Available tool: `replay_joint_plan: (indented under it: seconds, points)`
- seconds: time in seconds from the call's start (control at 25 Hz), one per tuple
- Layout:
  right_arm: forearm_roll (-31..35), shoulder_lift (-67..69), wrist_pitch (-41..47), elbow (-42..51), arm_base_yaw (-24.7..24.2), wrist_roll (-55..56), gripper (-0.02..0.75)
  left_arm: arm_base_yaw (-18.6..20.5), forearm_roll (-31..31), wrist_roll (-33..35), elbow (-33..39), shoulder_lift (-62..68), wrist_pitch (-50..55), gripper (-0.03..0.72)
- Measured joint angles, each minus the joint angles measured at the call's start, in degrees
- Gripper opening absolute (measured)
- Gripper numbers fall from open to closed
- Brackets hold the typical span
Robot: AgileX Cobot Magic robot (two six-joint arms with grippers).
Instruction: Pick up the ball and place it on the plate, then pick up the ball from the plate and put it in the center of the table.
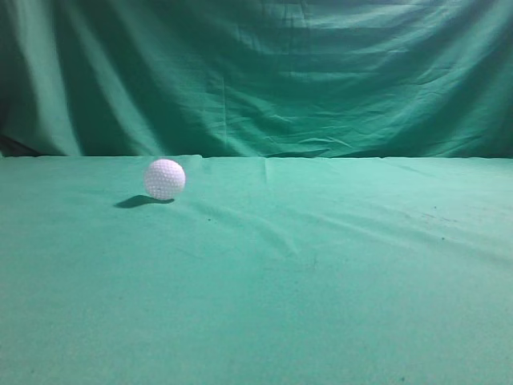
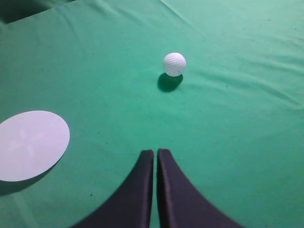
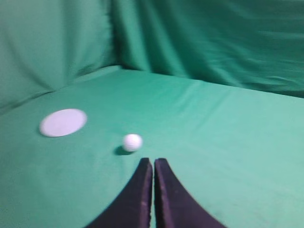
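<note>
Now, round ball (image 1: 165, 178) resting on table (image 1: 321, 305) apart from plate (image 2: 29, 144), left hand (image 2: 156, 153) closed empty, right hand (image 3: 153, 162) closed empty

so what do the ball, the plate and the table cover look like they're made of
The ball: hard, white, likely plastic-shelled like a golf ball, going by its dimples. The plate: a thin, flat, pale disc with a matte finish, possibly paper or plastic; I cannot tell which. The table cover: green woven cloth, matte, showing soft wrinkles and creases.
</note>
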Motion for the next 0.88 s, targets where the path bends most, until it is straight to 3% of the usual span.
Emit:
replay_joint_plan:
  seconds: [0.16, 0.32, 0.56, 0.88]
  points:
    - [0.39, -4.78, -3.22, 7.59, -10.13, 0.0, 0.0, 0.0, 0.0, 0.0, 0.0, 0.0, 0.0, 0.0]
    - [0.39, -9.57, -3.66, 13.35, -17.04, 0.0, 0.0, 0.0, 0.0, 0.0, 0.0, 0.0, 0.0, 0.0]
    - [0.19, -14.11, -6.17, 22.45, -21.5, 0.38, 0.0, 0.0, 0.0, 0.0, 0.0, 0.0, 0.0, 0.0]
    - [-0.07, -14.23, -3.81, 23.18, -24.03, 0.9, 0.0, 0.0, 0.12, 0.0, 0.0, 0.0, 0.0, 0.0]
